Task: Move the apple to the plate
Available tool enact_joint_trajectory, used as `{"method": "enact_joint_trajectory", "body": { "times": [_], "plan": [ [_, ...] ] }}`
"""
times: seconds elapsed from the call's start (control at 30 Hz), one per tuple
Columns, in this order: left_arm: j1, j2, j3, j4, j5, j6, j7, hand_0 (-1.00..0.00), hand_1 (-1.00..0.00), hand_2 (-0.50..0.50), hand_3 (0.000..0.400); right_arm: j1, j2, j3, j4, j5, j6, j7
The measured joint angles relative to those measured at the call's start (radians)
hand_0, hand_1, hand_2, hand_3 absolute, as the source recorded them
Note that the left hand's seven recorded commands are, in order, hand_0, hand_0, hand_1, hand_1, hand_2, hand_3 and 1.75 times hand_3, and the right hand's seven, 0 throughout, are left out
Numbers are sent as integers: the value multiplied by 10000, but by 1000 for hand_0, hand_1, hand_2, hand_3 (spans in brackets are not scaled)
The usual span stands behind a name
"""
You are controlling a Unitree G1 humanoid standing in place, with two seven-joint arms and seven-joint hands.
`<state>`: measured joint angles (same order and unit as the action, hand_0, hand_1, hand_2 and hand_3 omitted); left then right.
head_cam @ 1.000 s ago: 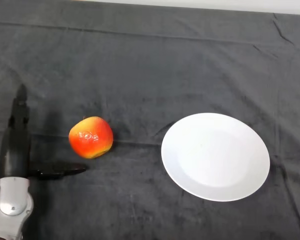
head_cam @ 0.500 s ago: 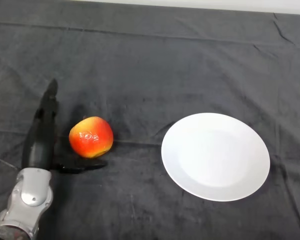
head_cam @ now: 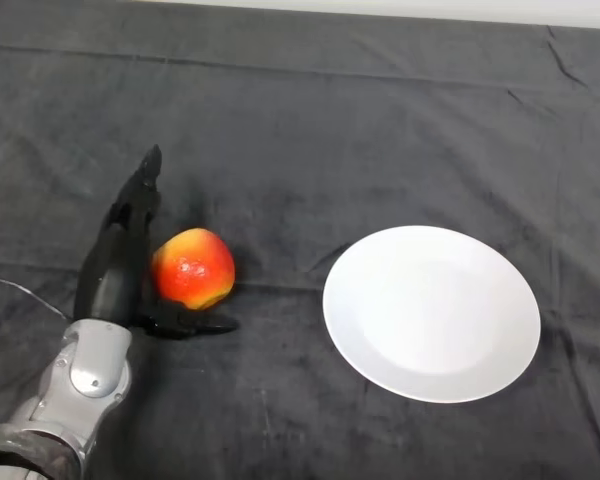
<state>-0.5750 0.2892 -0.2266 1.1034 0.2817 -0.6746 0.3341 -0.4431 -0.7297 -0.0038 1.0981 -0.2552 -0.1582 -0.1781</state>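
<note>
A red and yellow apple (head_cam: 194, 268) lies on the dark cloth, left of centre. My left hand (head_cam: 117, 268) is pressed against the apple's left side, open. Its straight fingers (head_cam: 139, 200) reach up past the apple's far left, and its thumb (head_cam: 192, 324) lies along the cloth under the apple's near edge. A round white plate (head_cam: 431, 312) sits to the right, about a hand's width from the apple, with nothing on it.
The dark cloth (head_cam: 310, 130) covers the whole table, with creases near the back right corner. A pale strip of the table's far edge (head_cam: 380, 10) runs along the top.
My hand has swung right across the cloth and come up against the apple. The apple has shifted slightly right. The plate has not moved.
</note>
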Motion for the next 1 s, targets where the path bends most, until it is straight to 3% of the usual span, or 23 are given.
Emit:
{"method": "enact_joint_trajectory", "body": {
  "times": [0.03, 0.07, 0.27, 1.0],
  "plan": [
    [0, 0, -30, 0, 18, 0, -1, -945, -925, -10, 378, 0, 0, 0, 0, 0, 0, 0],
    [0, 0, -62, 0, 45, 3, -2, -1000, -941, -29, 400, 0, 0, 0, 0, 0, 0, 0],
    [-2, -6, -389, -1, 184, 10, -6, -1000, -1000, 0, 400, 0, 0, 0, 0, 0, 0, 0],
    [-67, 2, -407, -3, 201, 118, -2, -1000, -1000, 0, 400, -1, -1, -1, 0, 0, 0, 0]
  ]
}}
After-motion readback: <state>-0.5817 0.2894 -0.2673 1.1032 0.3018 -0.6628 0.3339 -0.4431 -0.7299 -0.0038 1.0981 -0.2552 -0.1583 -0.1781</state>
